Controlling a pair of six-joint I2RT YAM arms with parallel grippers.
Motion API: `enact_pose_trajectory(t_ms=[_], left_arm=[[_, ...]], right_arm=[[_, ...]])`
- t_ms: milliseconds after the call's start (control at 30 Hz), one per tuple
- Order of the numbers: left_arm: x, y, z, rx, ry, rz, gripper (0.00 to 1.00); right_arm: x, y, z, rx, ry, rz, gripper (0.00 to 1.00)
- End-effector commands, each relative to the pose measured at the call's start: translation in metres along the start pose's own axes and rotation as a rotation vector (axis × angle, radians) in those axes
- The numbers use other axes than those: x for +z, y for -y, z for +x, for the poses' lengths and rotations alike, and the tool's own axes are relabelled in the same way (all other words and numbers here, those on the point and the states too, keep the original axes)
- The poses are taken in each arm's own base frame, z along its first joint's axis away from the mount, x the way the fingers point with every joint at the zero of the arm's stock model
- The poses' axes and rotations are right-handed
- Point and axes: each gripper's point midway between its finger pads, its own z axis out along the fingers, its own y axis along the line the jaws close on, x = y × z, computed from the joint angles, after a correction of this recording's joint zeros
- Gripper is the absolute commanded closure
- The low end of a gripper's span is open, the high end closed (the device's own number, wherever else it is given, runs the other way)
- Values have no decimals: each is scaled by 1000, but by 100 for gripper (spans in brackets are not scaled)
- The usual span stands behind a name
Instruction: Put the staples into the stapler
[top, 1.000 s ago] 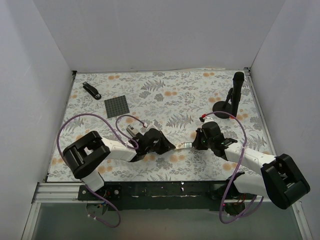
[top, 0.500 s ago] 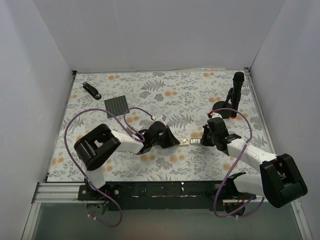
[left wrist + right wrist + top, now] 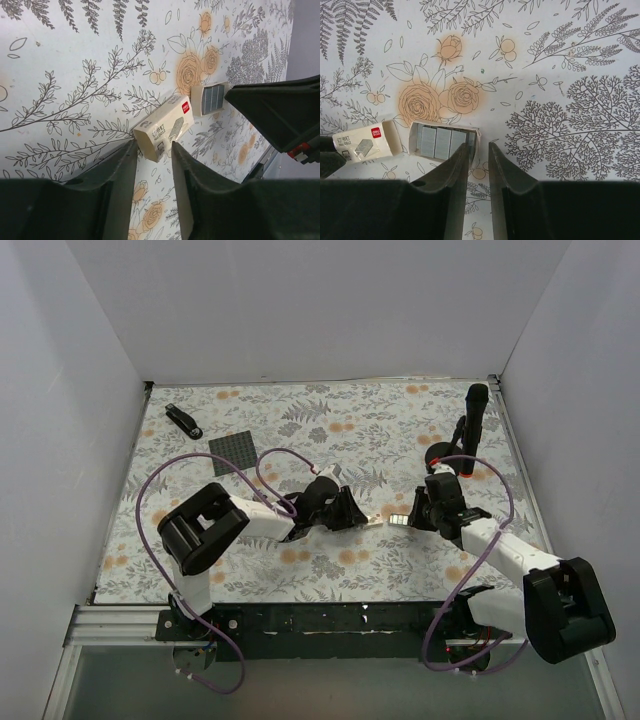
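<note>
Sleeve [image 3: 362, 142] now off tray [image 3: 413, 141] of staples [image 3: 442, 143]

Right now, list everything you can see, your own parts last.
stapler: one, black, far left corner
square mat: one, dark grey, near the stapler
stand: one, black, far right
staple box: one, whitish, table centre
tray of staples: one, silver-grey, beside the box
cloth: one, floral, over the table
cables: two, purple, on the arms
left arm: one, black and white, jaws flanking the box
right arm: one, black and white, jaws astride the tray's end
</note>
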Motion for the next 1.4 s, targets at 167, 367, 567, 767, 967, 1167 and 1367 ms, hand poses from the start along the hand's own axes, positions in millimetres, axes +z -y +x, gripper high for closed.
enact_pose_trajectory(t_ms=[167, 367, 567, 767, 967, 1167, 1367], left_arm=[[-24, 36, -52, 80, 143, 30, 41], [-70, 49, -97, 184, 269, 9, 12], [-129, 34, -125, 514, 312, -122, 2], [-179, 10, -115, 1041, 192, -207, 2], [-207, -13, -84, 1401, 98, -125, 2], [-201, -68, -63, 1514, -115, -177, 2], [-184, -89, -68, 1506, -233, -185, 2]], right_arm=[[-26, -13, -33, -41, 109, -58, 56], [-46, -42, -43, -144, 157, -233, 33], [-64, -77, -43, -252, 242, -437, 25], [-83, -102, -45, -391, 357, -578, 23], [-93, -121, -32, -490, 366, -668, 23], [-93, -134, -16, -554, 340, -707, 23], [-94, -144, -5, -583, 320, -760, 23]])
